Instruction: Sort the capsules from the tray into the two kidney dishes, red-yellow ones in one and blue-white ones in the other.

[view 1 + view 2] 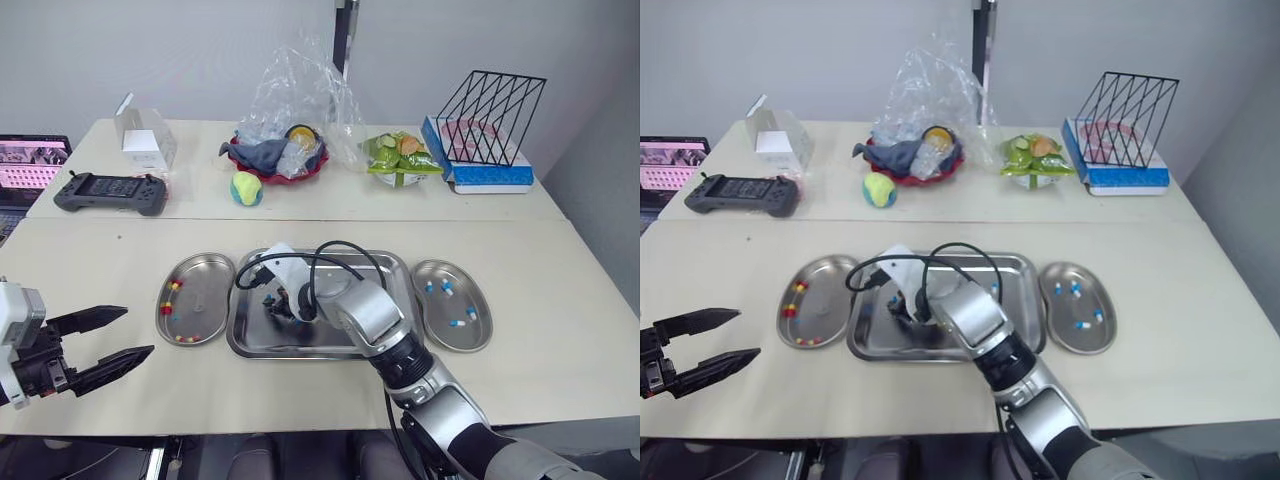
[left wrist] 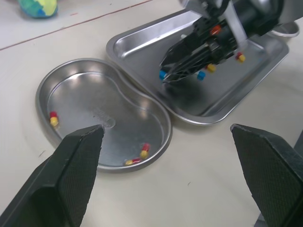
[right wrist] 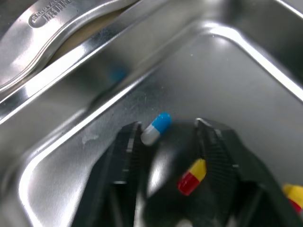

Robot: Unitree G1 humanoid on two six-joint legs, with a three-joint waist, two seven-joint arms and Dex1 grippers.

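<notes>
The steel tray (image 1: 258, 338) lies at the table's middle. My right gripper (image 3: 168, 126) is down inside it, closing. A blue-white capsule (image 3: 156, 128) lies at its fingertips, against one finger, and a red-yellow capsule (image 3: 191, 176) lies further back between the fingers. The left kidney dish (image 1: 207, 288) holds several red-yellow capsules (image 2: 53, 119). The right kidney dish (image 1: 486, 331) holds several blue-white capsules (image 1: 447, 287). My left gripper (image 1: 138, 331) hangs open and empty over the table's near left, apart from the left dish.
More capsules (image 2: 211, 68) lie loose in the tray near the right gripper. On the back table stand a game controller (image 1: 110, 190), a small box (image 1: 146, 142), a red bowl under a plastic bag (image 1: 282, 152), a ball (image 1: 246, 188), a salad bowl (image 1: 400, 160) and a wire rack (image 1: 490, 112).
</notes>
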